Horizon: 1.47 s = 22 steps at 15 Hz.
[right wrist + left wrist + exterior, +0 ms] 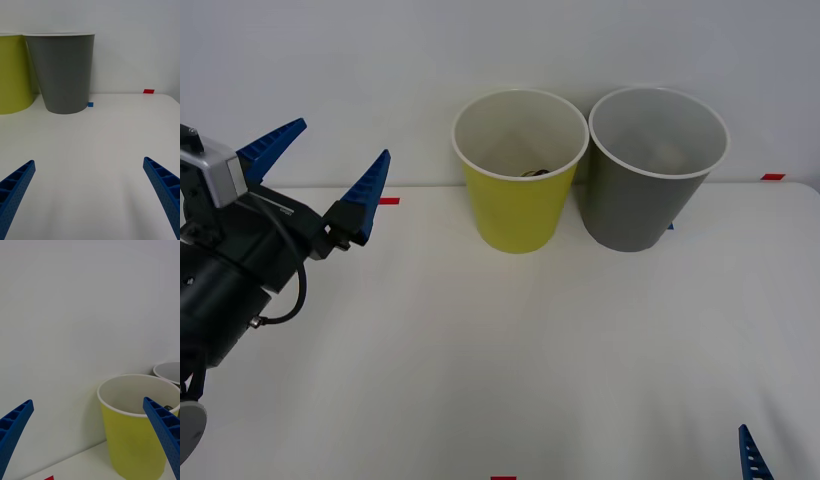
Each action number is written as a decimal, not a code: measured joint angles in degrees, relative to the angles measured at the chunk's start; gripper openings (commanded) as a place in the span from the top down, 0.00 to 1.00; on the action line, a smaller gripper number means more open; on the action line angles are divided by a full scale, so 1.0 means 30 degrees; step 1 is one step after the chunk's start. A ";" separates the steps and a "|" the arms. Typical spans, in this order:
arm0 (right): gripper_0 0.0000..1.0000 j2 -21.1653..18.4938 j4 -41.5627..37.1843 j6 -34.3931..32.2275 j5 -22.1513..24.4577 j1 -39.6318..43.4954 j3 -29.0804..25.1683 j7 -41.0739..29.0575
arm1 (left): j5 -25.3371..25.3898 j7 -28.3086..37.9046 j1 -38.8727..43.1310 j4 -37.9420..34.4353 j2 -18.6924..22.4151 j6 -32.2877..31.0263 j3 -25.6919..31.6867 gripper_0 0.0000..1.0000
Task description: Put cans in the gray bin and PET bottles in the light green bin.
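left tool (320,170) spread, raised left of light green bin (518,215); right tool (90,195) spread.

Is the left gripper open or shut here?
Open: the left gripper is raised left of the light green bin, blue fingers spread apart, holding nothing.

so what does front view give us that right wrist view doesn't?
Front only: the raised left gripper, open and empty, left of the bins; a small dark item inside the round yellow-green plastic bin, identity unclear; the pale inside of the round dark gray plastic bin.
Right wrist only: the right gripper wide open.
Both: the blue tape square at the gray bin's base; both bins side by side, the white table.
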 measured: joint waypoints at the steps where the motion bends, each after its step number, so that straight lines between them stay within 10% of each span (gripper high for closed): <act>1: 0.00 0.0000 -0.0002 0.0000 0.0000 0.0000 0.0000 0.0000 | -0.0688 -0.0011 0.0798 -0.0008 -0.0111 -0.0690 -0.0068 0.00; 22: 0.00 0.0000 0.0000 0.0000 0.0000 0.0000 0.0000 0.0000 | -0.4670 -0.1138 1.2151 0.1315 -0.1082 -0.9745 -0.1152 0.00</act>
